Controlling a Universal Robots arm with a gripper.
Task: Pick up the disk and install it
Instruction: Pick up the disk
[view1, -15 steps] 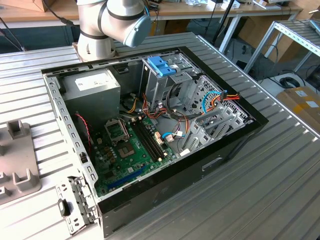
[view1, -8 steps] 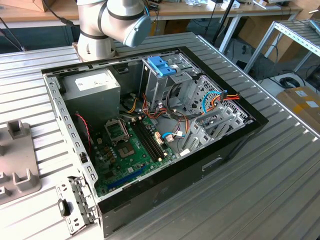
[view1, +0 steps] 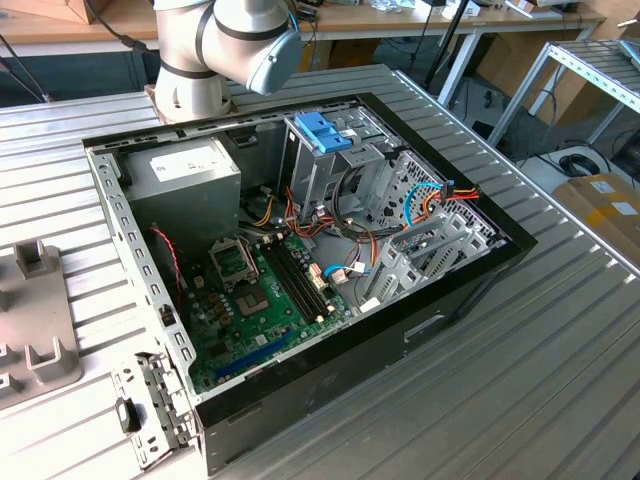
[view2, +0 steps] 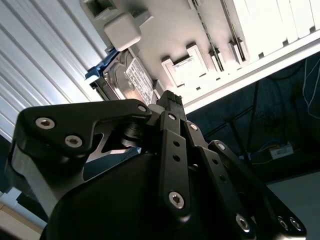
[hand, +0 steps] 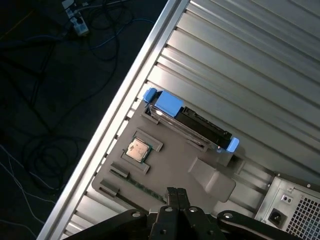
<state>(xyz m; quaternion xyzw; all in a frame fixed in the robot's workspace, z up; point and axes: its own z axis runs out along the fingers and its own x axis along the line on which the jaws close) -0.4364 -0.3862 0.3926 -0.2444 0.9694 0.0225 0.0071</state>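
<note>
The disk (hand: 199, 127) is a dark grey drive with a light blue bracket (hand: 165, 103) along its edges. It stands on edge in a slot of a grey fixture tray (hand: 172, 162) on the ribbed metal table. In the second wrist view the disk (view2: 131, 80) shows its white label. My gripper (hand: 175, 192) hovers above the tray, well clear of the disk. Its black fingertips are pressed together with nothing between them, as seen in both wrist views (view2: 170, 96).
A processor chip (hand: 137, 149) lies in a holder on the same tray. The open computer case (view1: 300, 250) sits mid-table, with a grey power supply box (view1: 185, 170) and a blue caddy handle (view1: 325, 130) at its drive bay. The table edge (hand: 125, 110) runs close to the tray.
</note>
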